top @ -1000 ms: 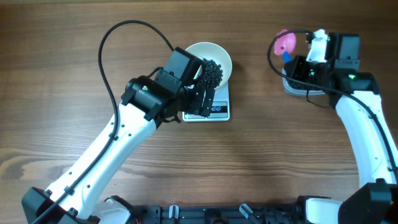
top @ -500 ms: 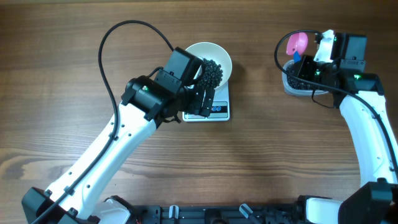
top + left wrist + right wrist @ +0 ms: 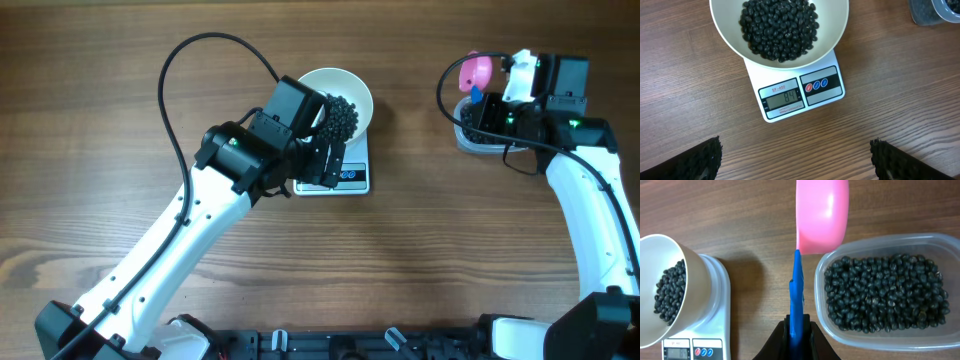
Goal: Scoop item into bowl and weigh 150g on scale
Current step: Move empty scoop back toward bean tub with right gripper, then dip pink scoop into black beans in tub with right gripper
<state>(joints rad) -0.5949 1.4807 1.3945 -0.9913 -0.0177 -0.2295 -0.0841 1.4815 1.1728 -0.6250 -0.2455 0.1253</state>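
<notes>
The white bowl (image 3: 352,88) stands on the scale (image 3: 350,180) and holds a heap of black beans, the item (image 3: 780,27). The scale (image 3: 822,97) shows 84 on its display. My left gripper (image 3: 796,162) hangs open above the wood just in front of the scale, nothing between its fingers. My right gripper (image 3: 797,330) is shut on the blue handle (image 3: 797,285) of a pink scoop (image 3: 822,212). The scoop cup (image 3: 474,70) hovers over the far left corner of the clear tub (image 3: 940,237). What the cup holds does not show.
The clear tub (image 3: 468,140) at the far right is filled with more black beans (image 3: 885,290). The left arm's black cable (image 3: 175,70) loops over the table behind it. Bare wood lies between the scale and the tub.
My right gripper has carried the pink scoop a little to the right, closer over the tub. The left arm, bowl and scale have not moved.
</notes>
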